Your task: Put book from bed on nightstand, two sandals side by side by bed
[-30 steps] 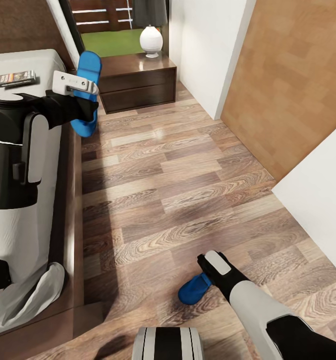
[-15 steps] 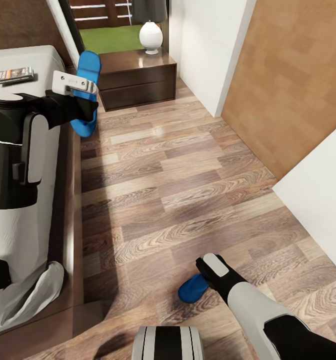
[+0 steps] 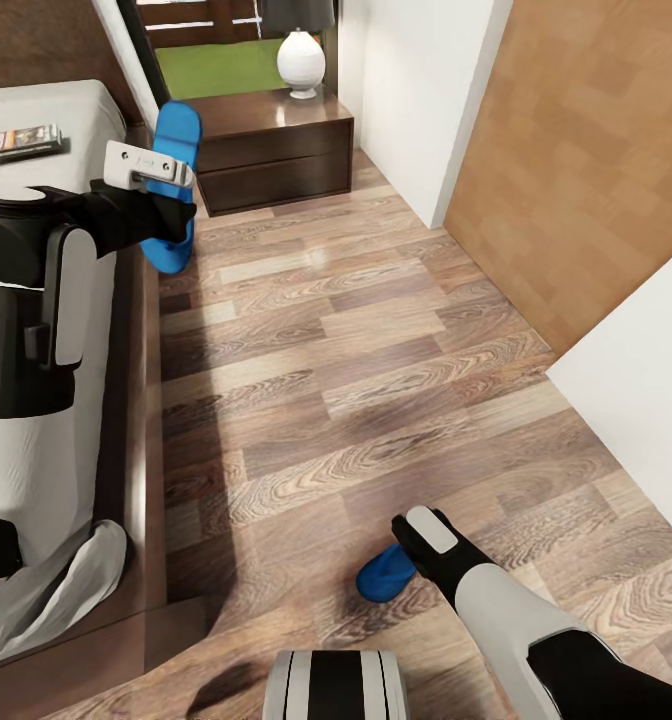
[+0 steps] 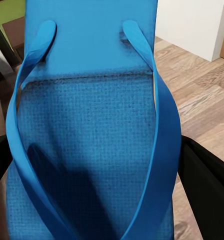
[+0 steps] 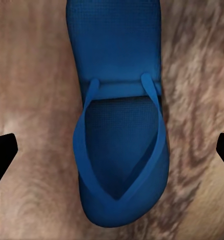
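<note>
Since a second ago the whole head picture has slid a little, so the camera has moved, and the right hand has stayed in about the same place. The blue sandal on the floor lies by that hand. From the right wrist, this sandal rests flat on the wood floor, straps up, and the two black fingertips stand wide apart on either side of it without touching it. That hand is spread and holds nothing.

The left hand is up beside the bed, near the head end. It is clamped on the other blue sandal, which hangs up in the air, long way up and down. From the left wrist, that sandal is very close, with its straps facing the camera.

The book lies on the grey mattress, near the headboard. The nightstand stands just past the bed against the white wall. A white round lamp sits on top of it.
</note>
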You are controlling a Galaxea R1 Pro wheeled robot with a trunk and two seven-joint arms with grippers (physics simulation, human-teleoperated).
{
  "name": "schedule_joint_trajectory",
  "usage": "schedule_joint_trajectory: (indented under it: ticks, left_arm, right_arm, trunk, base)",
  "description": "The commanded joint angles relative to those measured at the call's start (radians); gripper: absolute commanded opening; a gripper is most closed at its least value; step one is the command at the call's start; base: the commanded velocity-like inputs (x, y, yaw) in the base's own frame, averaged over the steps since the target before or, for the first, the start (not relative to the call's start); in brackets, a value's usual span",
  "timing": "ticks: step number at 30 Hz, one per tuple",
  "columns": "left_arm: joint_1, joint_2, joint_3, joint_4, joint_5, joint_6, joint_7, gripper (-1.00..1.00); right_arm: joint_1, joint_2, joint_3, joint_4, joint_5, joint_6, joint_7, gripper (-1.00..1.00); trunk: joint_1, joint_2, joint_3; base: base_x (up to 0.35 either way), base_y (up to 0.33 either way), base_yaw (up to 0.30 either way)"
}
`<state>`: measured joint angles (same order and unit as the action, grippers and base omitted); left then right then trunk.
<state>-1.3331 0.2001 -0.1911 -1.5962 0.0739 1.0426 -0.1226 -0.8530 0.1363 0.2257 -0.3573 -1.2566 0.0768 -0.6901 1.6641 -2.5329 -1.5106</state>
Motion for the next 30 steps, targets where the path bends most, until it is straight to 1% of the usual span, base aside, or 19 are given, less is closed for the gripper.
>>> schedule_joint_trajectory:
  ticks: [1,7,13,17,22,27,30]
  left_arm:
    - [-0.001,0.001,-0.001,-0.001,0.007,0.005,0.004,-1.0]
    - [-0.001,0.001,-0.001,-0.001,0.006,0.005,0.004,-1.0]
    - [-0.001,0.001,-0.001,-0.001,0.006,0.005,0.004,-1.0]
    - [-0.001,0.001,-0.001,-0.001,0.007,0.005,0.004,-1.0]
    - [-0.001,0.001,-0.001,-0.001,0.007,0.005,0.004,-1.0]
    - [-0.001,0.001,-0.001,-0.001,0.006,0.005,0.004,-1.0]
    - [-0.001,0.001,-0.001,-0.001,0.006,0.005,0.004,-1.0]
  right_arm:
    - [-0.001,-0.001,0.007,-0.003,0.0,0.008,-0.006,1.0]
    - [-0.001,0.001,0.007,-0.01,0.001,0.008,-0.006,1.0]
    - [-0.012,0.011,0.009,-0.013,0.002,0.009,-0.006,1.0]
    - [-0.017,0.014,0.009,-0.013,0.002,0.008,-0.006,1.0]
    - [-0.023,0.014,0.009,-0.013,0.002,0.008,-0.006,1.0]
    - [-0.032,0.013,0.01,-0.012,0.005,0.009,-0.006,1.0]
    - [-0.037,0.012,0.01,-0.01,0.009,0.009,-0.006,1.0]
  trunk:
    - [0.0,0.0,-0.001]
    - [0.0,0.0,-0.001]
    - [0.0,0.0,-0.001]
    - [0.002,-0.001,-0.016]
    - [0.002,-0.001,-0.016]
    - [0.004,-0.002,-0.035]
    - [0.004,-0.002,-0.035]
  base:
    - [0.0,0.0,0.0]
    - [0.0,0.0,0.0]
    - [0.0,0.0,0.0]
    - [0.0,0.0,0.0]
    - [0.0,0.0,0.0]
    - [0.0,0.0,0.0]
    - [0.0,0.0,0.0]
